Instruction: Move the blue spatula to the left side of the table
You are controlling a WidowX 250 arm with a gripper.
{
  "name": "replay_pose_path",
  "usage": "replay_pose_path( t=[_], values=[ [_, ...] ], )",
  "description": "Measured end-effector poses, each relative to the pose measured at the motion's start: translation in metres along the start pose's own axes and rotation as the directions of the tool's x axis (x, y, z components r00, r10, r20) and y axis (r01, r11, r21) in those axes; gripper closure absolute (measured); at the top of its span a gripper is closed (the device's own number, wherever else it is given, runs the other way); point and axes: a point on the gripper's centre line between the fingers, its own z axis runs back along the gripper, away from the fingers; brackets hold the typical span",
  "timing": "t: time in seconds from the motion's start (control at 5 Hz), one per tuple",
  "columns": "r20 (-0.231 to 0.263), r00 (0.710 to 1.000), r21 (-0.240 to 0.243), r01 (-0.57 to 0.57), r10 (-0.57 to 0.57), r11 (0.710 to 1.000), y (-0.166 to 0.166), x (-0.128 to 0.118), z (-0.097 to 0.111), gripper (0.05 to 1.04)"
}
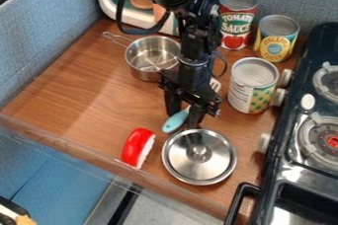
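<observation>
Astride the spatula (pixel 178 119)
My end effector (pixel 183 119) stands open and empty, straddling the blue handle (pixel 174 122), presumably so closing will pinch it.

The bench (pixel 79 86) looks like smooth wood. Between eleven and twelve o'clock, the pot (pixel 141 71) is shiny metal; at five, the lid (pixel 188 168) is polished metal. At one, metal cans (pixel 236 22) wear paper labels. The spatula (pixel 176 120) handle looks like smooth plastic.

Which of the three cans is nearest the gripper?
The frontmost can, with green pattern on its label; the red can and the yellow can stand farther from the gripper.
</observation>
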Motion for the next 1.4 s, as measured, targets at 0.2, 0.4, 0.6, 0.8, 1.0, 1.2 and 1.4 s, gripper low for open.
replay_pose_path(
  t=[0.2,0.4,0.6,0.8,1.0,1.2,1.4],
  values=[
    [0.000,1.000,-0.002,-0.004,0.004,1.000,0.000,0.001,0.000,0.753],
    [-0.007,1.000,-0.012,-0.001,0.001,1.000,-0.001,0.000,0.000,0.775],
    [-0.026,0.999,-0.033,-0.025,0.025,0.999,0.006,-0.004,0.004,0.775],
    [0.040,0.995,-0.041,-0.095,0.096,0.995,0.027,-0.002,0.030,0.775],
    [0.099,0.983,-0.063,-0.151,0.156,0.987,0.047,-0.003,0.052,0.775],
    [0.140,0.971,-0.070,-0.185,0.194,0.980,0.077,-0.016,0.066,0.775],
    [0.152,0.963,-0.056,-0.215,0.221,0.975,0.118,-0.035,0.061,0.775]
  ],
)
